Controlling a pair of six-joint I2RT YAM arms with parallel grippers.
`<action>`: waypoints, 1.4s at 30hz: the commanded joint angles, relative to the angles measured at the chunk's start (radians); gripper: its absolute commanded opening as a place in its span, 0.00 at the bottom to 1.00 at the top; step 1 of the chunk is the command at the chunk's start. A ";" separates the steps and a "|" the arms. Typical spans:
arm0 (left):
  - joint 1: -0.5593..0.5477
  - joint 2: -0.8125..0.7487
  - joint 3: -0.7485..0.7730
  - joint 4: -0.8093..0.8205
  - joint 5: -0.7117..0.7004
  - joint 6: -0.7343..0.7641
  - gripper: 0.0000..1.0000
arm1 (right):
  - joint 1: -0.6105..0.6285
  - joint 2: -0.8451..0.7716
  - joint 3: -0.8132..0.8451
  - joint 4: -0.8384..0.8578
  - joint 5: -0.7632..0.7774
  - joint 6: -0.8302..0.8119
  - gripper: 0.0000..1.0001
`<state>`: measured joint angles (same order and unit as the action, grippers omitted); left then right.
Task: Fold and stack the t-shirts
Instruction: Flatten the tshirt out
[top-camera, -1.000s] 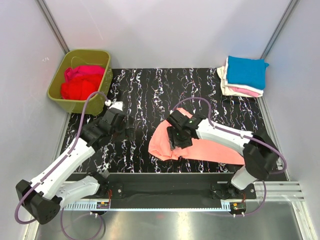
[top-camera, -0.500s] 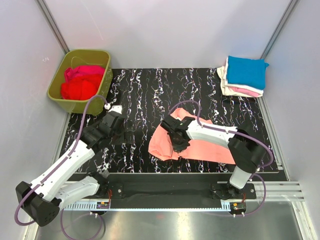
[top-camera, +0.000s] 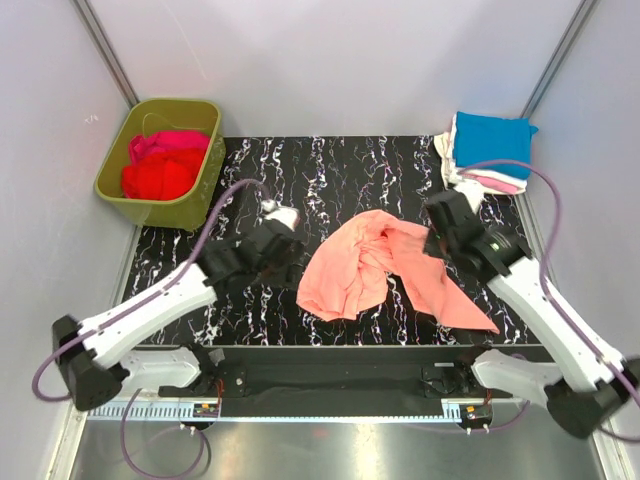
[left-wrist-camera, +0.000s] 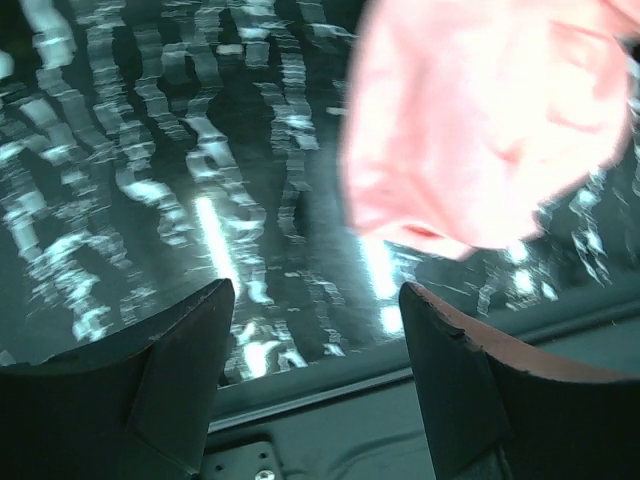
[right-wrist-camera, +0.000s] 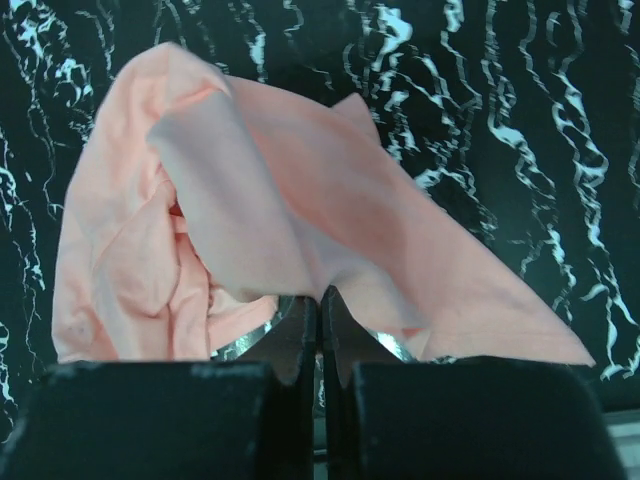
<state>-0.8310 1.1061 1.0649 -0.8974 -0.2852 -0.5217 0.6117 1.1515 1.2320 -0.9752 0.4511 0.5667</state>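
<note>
Since 1 second ago the right gripper (top-camera: 436, 242) has pulled back from the left part of the salmon-pink t-shirt (top-camera: 358, 268) to its right side. Its jaws are now pressed together on a fold of the cloth, which the right wrist view shows rising into the closed fingertips (right-wrist-camera: 300, 318). The left gripper (top-camera: 288, 256) has travelled rightward across the black marbled table (top-camera: 300, 170) and now sits just beside the shirt's left edge. Its 2 fingers (left-wrist-camera: 190, 330) stand apart with only the table between them. The shirt, which lay flatter and stretched out before, is now bunched in the middle of the table, with rumpled folds on its left half and a long pointed flap trailing toward the near right. At the far right corner the bright blue t-shirt (top-camera: 492, 143) still tops the folded stack, with the cream t-shirt (top-camera: 446, 158) and pink t-shirt (top-camera: 497, 184) beneath it. The red t-shirt (top-camera: 158, 178) and magenta t-shirt (top-camera: 172, 142) remain crumpled in the olive-green tub (top-camera: 108, 172) at the far left.
</note>
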 joint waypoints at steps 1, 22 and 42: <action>-0.118 0.112 0.070 0.112 0.011 -0.009 0.71 | -0.052 -0.071 -0.087 -0.080 0.041 0.033 0.00; -0.393 0.704 0.238 0.244 0.133 -0.101 0.59 | -0.132 -0.131 -0.200 -0.046 -0.031 0.033 0.00; -0.404 0.827 0.248 0.244 -0.009 -0.162 0.49 | -0.139 -0.151 -0.220 -0.028 -0.057 0.019 0.00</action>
<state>-1.2327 1.9263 1.3052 -0.6785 -0.2176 -0.6651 0.4820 1.0210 1.0145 -1.0332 0.3985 0.5953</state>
